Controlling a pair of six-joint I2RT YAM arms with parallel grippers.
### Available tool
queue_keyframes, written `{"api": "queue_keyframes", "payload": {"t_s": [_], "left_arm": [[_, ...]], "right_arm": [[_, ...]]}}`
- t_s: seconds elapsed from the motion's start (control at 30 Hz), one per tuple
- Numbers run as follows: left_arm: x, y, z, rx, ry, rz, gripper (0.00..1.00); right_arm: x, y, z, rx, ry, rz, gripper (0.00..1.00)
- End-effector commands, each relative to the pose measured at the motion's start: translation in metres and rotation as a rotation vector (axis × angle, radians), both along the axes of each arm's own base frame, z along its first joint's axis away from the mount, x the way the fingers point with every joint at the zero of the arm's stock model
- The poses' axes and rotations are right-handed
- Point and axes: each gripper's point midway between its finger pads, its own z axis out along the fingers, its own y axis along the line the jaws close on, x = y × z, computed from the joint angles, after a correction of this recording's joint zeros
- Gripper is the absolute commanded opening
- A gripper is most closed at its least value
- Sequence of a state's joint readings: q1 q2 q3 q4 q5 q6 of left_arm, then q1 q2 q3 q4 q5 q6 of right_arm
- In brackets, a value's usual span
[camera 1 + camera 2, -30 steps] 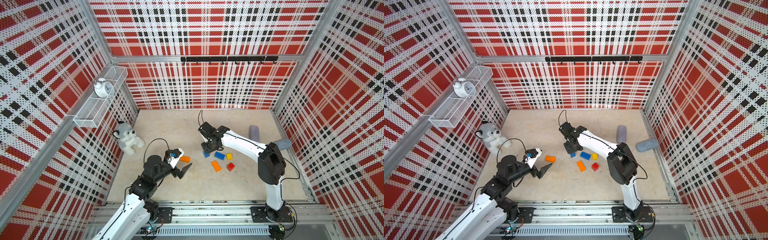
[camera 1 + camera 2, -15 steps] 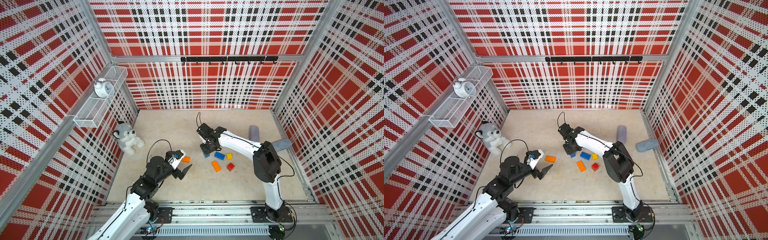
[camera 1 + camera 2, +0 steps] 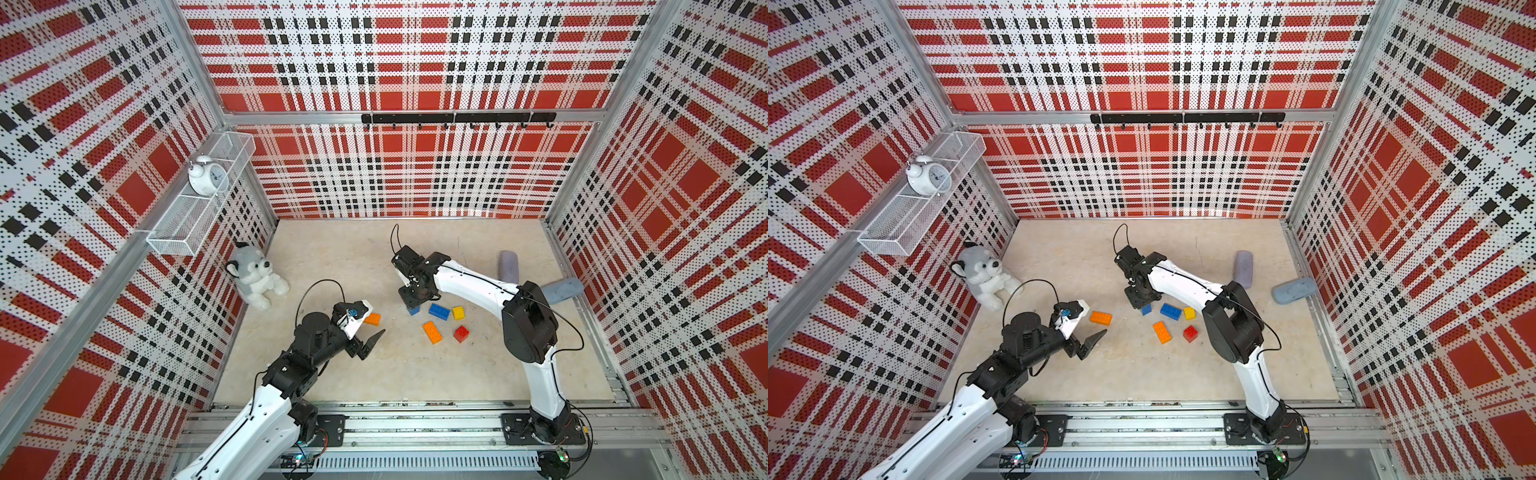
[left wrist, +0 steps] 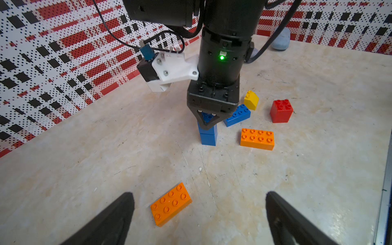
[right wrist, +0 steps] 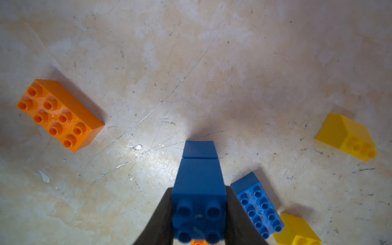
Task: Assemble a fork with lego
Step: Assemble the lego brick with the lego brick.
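Our right arm (image 3: 528, 324) has swung its elbow left; our right gripper (image 4: 209, 121) still pinches a two-high stack of small blue square plastic bricks (image 4: 208, 136), which stands on the beige table (image 4: 106, 169). We judge this to be handle-building. Our spread left gripper (image 4: 198, 194) faces a long orange studded plastic brick (image 4: 170, 203), which lies just ahead of its tips at near left, likely the next thing to grasp.

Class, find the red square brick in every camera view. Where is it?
Top view: red brick beside orange brick.
Top view: same place.
Left wrist: red brick near that orange brick.
Right wrist: not in it.
Shared landmark: blue stack in right gripper.
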State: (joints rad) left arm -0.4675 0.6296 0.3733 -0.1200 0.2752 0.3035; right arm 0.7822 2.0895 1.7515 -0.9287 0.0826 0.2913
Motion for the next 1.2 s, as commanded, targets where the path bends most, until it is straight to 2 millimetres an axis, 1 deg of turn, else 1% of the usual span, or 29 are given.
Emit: {"api": "queue_keyframes", "payload": {"t_s": [0.0, 0.3, 0.43, 0.6, 0.87, 0.9, 0.97, 1.07, 1.17], "left_arm": [[0.000, -0.002, -0.002, 0.005, -0.018, -0.007, 0.98], [0.001, -0.003, -0.002, 0.003, -0.020, -0.009, 0.98], [0.001, -0.003, -0.003, 0.002, -0.017, -0.011, 0.98], [0.001, -0.004, -0.003, -0.001, -0.017, -0.014, 0.98], [0.000, -0.003, -0.001, -0.012, -0.031, -0.012, 0.98], [0.000, -0.003, -0.001, -0.014, -0.032, -0.011, 0.98], [0.000, -0.003, 0.001, -0.017, -0.040, -0.011, 0.98], [0.000, -0.002, 0.003, -0.019, -0.047, 0.000, 0.98], [0.001, -0.001, 0.003, -0.020, -0.048, 0.005, 0.98]], "right_arm": [[-0.010, -0.010, -0.023, -0.036, 0.085, -0.029, 0.29], [-0.025, -0.022, -0.053, -0.081, 0.186, -0.048, 0.28], [-0.034, -0.031, -0.073, -0.123, 0.233, -0.049, 0.27], [-0.047, -0.046, -0.098, -0.210, 0.301, -0.047, 0.26], [-0.058, -0.055, -0.118, -0.261, 0.364, -0.049, 0.25], [-0.058, -0.055, -0.117, -0.262, 0.363, -0.048, 0.25], [-0.051, -0.052, -0.106, -0.252, 0.331, -0.053, 0.24], [-0.028, -0.041, -0.070, -0.192, 0.233, -0.072, 0.25], [-0.004, -0.028, -0.024, -0.094, 0.142, -0.100, 0.25]]}}
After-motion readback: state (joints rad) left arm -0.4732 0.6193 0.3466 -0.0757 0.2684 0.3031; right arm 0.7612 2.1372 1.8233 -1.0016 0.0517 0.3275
